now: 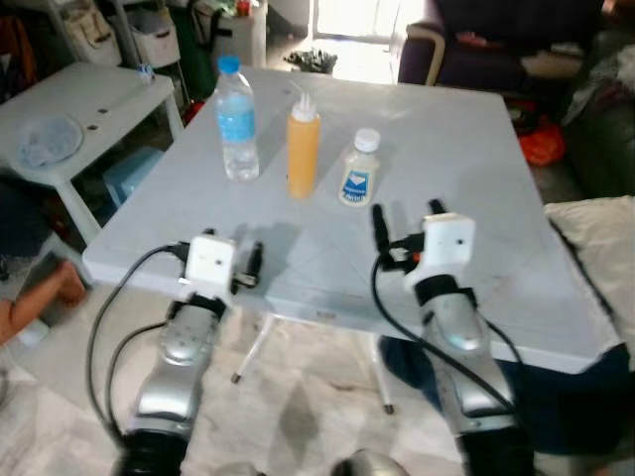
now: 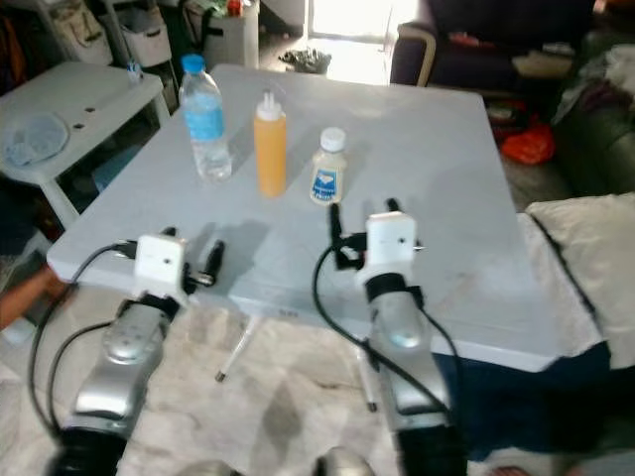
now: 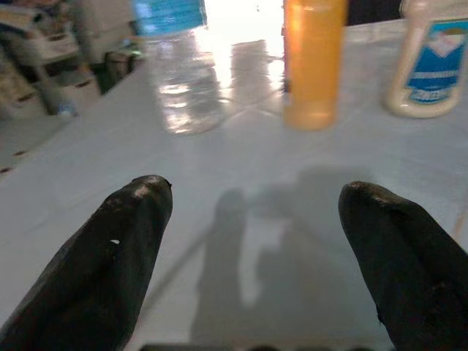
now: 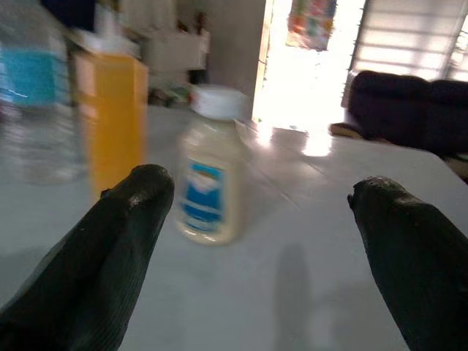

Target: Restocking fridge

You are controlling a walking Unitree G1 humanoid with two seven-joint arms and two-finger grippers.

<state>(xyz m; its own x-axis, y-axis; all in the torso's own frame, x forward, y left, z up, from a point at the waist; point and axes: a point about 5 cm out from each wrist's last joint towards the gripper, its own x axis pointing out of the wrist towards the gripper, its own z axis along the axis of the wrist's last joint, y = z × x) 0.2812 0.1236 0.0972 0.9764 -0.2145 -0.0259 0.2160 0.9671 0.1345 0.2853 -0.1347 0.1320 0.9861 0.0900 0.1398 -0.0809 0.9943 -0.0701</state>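
Water bottle [image 1: 237, 121], orange bottle [image 1: 303, 147] and white jar [image 1: 360, 170] stand in a row on the table [image 1: 476, 169]. Left gripper [image 3: 252, 219] and right gripper [image 4: 259, 208] hover near the table's front edge, fingers spread, holding nothing.

Ahead of the right gripper's [image 1: 407, 213] spread fingertips: bare white table [image 1: 466, 169], then a small white-capped bottle [image 1: 358, 169] standing nearest. Just beside it, toward the left fingers, an orange squeeze bottle [image 1: 303, 149], then a water bottle [image 1: 237, 121]. Open tabletop before the left gripper [image 3: 252, 219], fingers parted.
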